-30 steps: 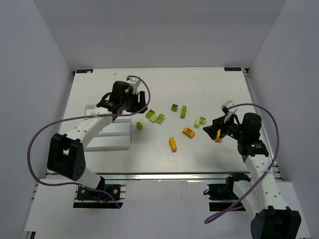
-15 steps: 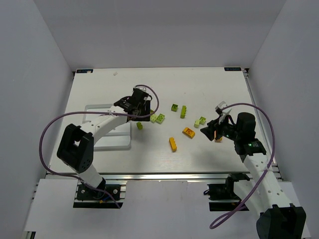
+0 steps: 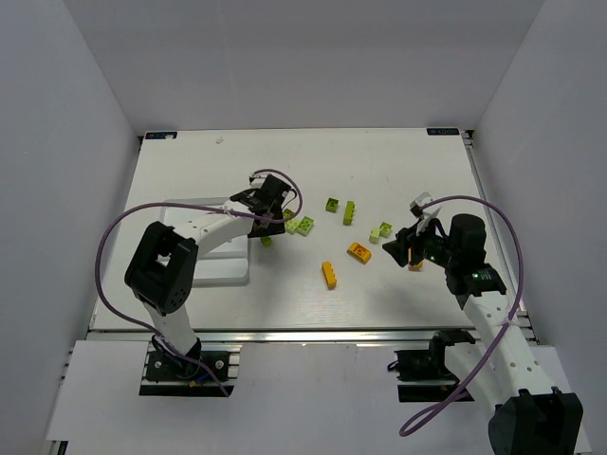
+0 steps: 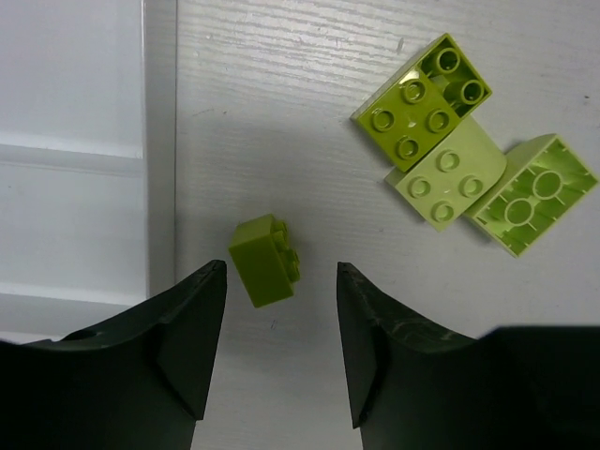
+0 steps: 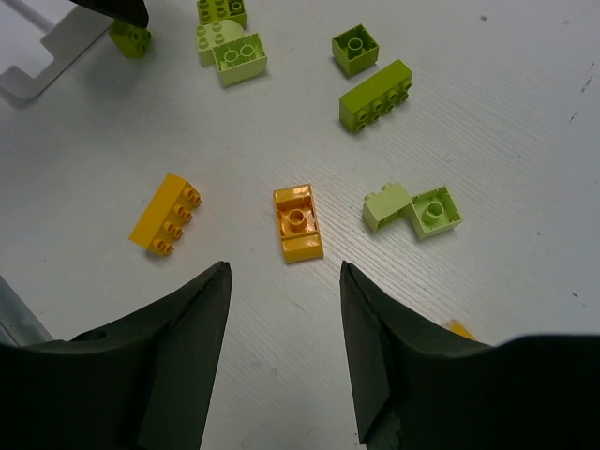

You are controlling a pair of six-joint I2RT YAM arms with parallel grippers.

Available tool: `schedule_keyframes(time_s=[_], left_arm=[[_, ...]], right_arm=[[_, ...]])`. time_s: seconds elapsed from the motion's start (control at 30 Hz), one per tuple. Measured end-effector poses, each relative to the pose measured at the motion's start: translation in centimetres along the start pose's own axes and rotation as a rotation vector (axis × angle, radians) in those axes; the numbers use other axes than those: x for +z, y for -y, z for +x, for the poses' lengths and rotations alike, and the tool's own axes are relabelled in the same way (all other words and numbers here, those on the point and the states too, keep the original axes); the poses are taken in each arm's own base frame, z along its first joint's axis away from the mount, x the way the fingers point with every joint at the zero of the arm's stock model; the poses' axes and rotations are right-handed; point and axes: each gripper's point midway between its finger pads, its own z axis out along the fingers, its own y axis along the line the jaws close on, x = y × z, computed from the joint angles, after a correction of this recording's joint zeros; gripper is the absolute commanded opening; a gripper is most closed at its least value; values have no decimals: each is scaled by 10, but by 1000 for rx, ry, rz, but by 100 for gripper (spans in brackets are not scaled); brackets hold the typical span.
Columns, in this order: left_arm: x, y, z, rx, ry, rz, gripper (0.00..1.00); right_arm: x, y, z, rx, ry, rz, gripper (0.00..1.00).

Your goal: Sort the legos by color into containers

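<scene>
Because the lime brick (image 4: 265,260) lies askew on the tabletop (image 4: 309,141) between the released left fingers (image 4: 187,347), with the tray rim (image 4: 159,187) just at its 9 o'clock, it could be twisted out at closing. The right fingers (image 5: 178,356) are spread too, above an orange brick (image 5: 298,222).

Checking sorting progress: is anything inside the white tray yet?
Nothing shows in the visible compartments of the tray. In the top view the left arm covers much of the tray, so that part cannot be checked.

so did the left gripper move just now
Yes. The left gripper turned and came down to the small green brick beside the tray's rim.
</scene>
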Motion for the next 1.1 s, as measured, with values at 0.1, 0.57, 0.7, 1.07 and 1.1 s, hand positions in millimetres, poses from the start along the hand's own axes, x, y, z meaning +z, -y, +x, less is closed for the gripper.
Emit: schedule_keyframes(time_s=[0.1, 0.57, 0.7, 1.07, 1.1], left_arm=[[7, -1, 5, -10, -12, -18, 61], [30, -8, 22, -39, -50, -92, 34], [29, -8, 22, -38, -50, -90, 13], [-34, -1, -56, -32, 154, 18, 0], [-41, -3, -68, -41, 185, 18, 0]], right_arm=[[0, -1, 0, -1, -1, -1, 56], [0, 0, 0, 0, -1, 1, 54], [0, 0, 0, 0, -1, 0, 53], [0, -1, 0, 0, -1, -1, 50], [0, -1, 0, 0, -1, -1, 50]])
